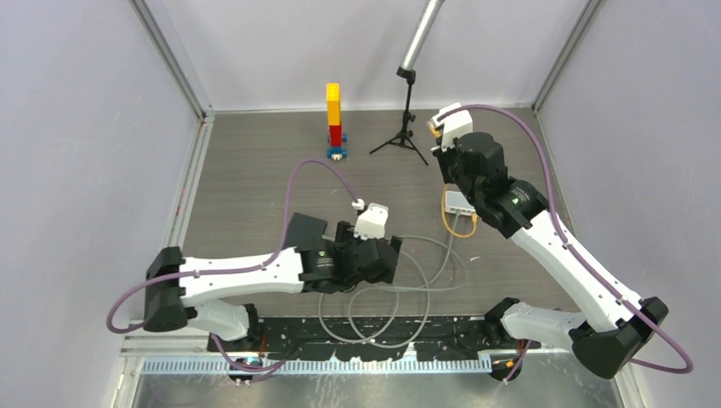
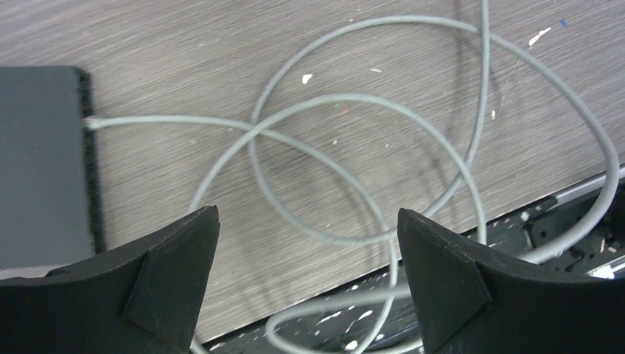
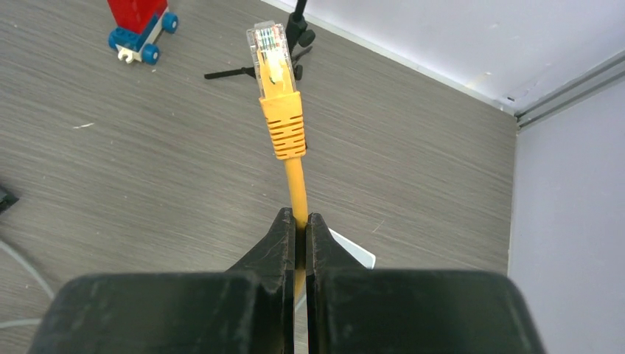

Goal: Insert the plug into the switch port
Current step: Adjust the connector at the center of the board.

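Note:
The white switch box (image 1: 457, 201) lies flat on the table right of centre; only its corner (image 3: 355, 253) shows behind my right fingers, and its port is not visible. My right gripper (image 3: 301, 219) is shut on the yellow cable just below the plug (image 3: 274, 81). The plug has an orange boot and a clear tip and points up toward the back wall, above the box. Slack yellow cable (image 1: 460, 223) loops beside the box. In the top view the right gripper (image 1: 442, 144) is raised over the box. My left gripper (image 2: 308, 214) is open and empty, low over the table (image 1: 393, 255).
A grey cable (image 2: 324, 99) lies in several loops under the left gripper and over the table's front edge (image 1: 383, 297); one end enters a dark flat block (image 2: 40, 162). A brick tower (image 1: 334, 119) and a small tripod (image 1: 406, 127) stand at the back.

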Available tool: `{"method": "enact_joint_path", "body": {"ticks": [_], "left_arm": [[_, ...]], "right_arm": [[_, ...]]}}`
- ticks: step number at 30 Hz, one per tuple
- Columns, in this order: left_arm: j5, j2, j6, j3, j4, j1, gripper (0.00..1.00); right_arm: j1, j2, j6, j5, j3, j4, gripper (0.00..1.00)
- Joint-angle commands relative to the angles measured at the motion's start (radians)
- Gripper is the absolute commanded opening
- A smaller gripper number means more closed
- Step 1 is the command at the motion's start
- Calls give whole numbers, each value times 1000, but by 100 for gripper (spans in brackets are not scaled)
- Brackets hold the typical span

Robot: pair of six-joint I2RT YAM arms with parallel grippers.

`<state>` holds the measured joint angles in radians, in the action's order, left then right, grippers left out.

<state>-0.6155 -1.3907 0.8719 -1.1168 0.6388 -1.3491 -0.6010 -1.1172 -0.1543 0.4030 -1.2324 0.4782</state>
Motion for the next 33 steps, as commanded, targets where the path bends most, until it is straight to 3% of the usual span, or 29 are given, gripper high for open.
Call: {"method": "enact_joint_path", "body": {"ticks": [1,6,11,14,21,26,33], "left_arm": [[-71,140,-56,-10,132,43,93],[18,319,-85,136,119,293,93],[0,346,-119,206,220,510,98],[-26,340,-119,249,232,554,100],[5,326,-91,394,78,655,100],[7,293,-190,466,-72,657,100],[179,278,-263,526,-253,673,100]], "right_arm": [[-3,27,6,-80,-25,-67,0],[-8,-43,-2,-403,-60,-22,0],[-83,-132,57,-442,8,-153,0],[-151,-181,82,-431,60,-230,1],[-277,-252,139,-422,208,-407,0],[-298,-277,204,-437,308,-487,1],[-298,-277,221,-444,365,-513,0]]}}
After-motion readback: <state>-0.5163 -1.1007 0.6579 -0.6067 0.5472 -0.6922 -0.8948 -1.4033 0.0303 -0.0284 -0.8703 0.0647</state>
